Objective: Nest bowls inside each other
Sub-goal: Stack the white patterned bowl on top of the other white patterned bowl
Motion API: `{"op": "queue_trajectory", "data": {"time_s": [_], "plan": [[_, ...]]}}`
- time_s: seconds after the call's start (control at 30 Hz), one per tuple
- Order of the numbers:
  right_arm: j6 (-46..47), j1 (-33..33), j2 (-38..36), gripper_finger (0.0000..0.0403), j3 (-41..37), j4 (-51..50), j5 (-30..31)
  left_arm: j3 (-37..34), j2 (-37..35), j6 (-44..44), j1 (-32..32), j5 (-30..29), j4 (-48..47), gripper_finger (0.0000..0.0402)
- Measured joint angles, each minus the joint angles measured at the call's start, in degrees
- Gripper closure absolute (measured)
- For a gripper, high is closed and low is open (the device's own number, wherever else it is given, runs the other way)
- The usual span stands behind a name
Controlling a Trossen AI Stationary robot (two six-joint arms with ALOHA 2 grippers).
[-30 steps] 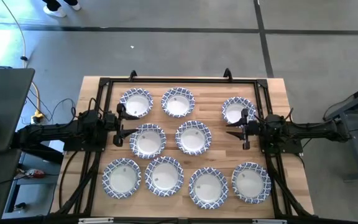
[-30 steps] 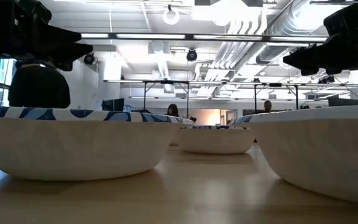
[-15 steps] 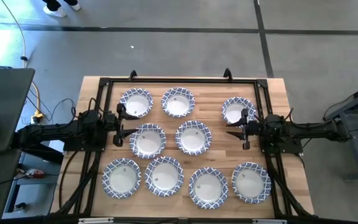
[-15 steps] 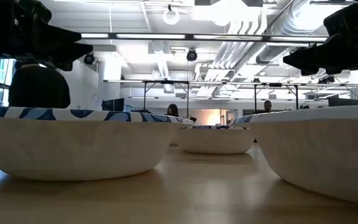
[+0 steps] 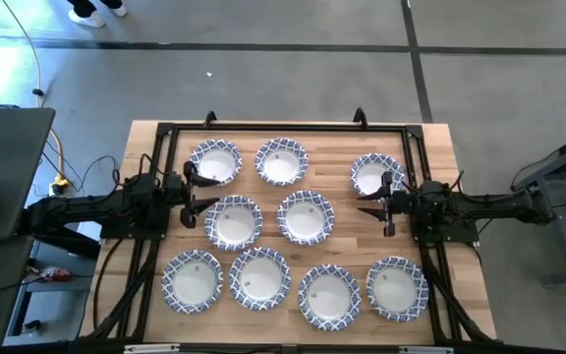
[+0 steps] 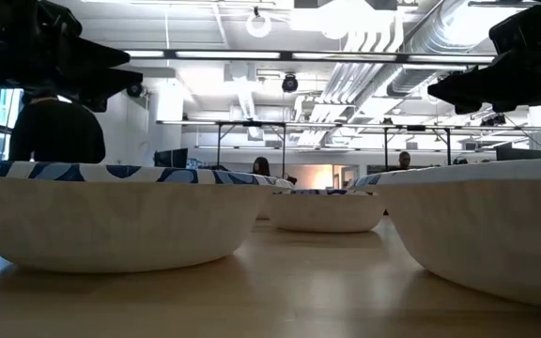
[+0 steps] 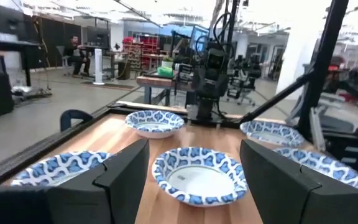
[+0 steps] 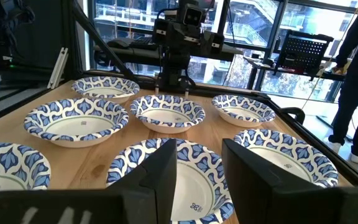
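- Left gripper [image 7: 194, 180] – fingers [image 7: 126, 177] spread wide, nothing between them, held above the wooden table [image 7: 129, 134].
- Just beyond the fingertips: one bowl [image 7: 199, 174], upright, empty.
- More bowls around it – one farther off [image 7: 155, 122], others at either side [image 7: 55, 167] [image 7: 272, 132].
- Right arm [image 7: 209, 74] faces from the far side of the table.
- Seated person [image 7: 74, 53] in the room behind.

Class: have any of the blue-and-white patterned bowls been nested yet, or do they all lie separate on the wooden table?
All separate: nine blue-and-white patterned bowls lie singly, upright and empty on the wooden table.
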Motion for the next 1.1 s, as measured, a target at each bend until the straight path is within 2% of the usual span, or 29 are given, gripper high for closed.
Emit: {"op": "queue_trajectory", "data": {"time_s": [0.23,0.5,0.87,1.1], "plan": [[0.00,0.00,0.00,0.0284,0.00,-0.36,0.02,0.00,0.02,-3.05,-0.04,-1.48,-0.11,0.0161],[0.44,0.00,0.00,0.0284,-0.02,-0.63,0.00,-0.01,0.02,-11.03,-0.04,-0.63,1.39,0.0161],[1.90,-0.11,0.00,0.0284,-0.02,0.28,1.31,-0.01,0.02,-1.66,-0.02,-2.52,1.37,0.0161],[12.11,-0.11,0.00,0.0284,0.00,0.85,1.31,-0.01,0.02,-1.51,0.00,-3.42,1.37,0.0161]]}}
